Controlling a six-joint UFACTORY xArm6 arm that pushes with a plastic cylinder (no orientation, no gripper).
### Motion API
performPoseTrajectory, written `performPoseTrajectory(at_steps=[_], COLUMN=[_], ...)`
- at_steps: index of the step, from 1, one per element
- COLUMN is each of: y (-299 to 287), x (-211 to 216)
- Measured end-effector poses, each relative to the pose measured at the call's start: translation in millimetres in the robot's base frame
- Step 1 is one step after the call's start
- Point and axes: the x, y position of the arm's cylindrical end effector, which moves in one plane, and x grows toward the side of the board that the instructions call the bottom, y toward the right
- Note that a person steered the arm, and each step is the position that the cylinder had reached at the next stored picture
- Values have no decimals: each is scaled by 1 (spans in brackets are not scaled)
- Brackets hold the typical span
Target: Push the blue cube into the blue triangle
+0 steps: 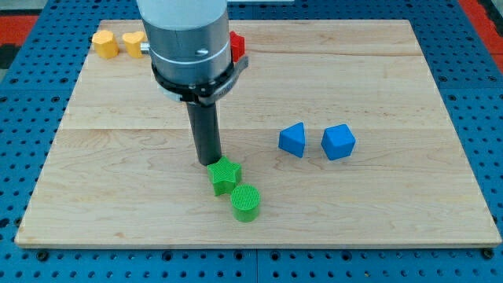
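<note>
The blue cube sits on the wooden board right of centre. The blue triangle lies just to its left, with a small gap between them. My tip rests on the board left of centre, touching the upper left edge of a green star. The tip is well to the left of both blue blocks.
A green cylinder sits just below and right of the green star. Two yellow blocks lie at the board's top left corner. A red block shows partly behind the arm's body.
</note>
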Motion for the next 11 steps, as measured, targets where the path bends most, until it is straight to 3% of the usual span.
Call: performPoseTrajectory(at_steps=[2, 3, 4, 5, 6, 7, 8, 10, 11], y=[36, 88, 102, 170, 267, 271, 218, 82, 48], x=[-72, -55, -62, -83, -57, -8, -6, -60, -62])
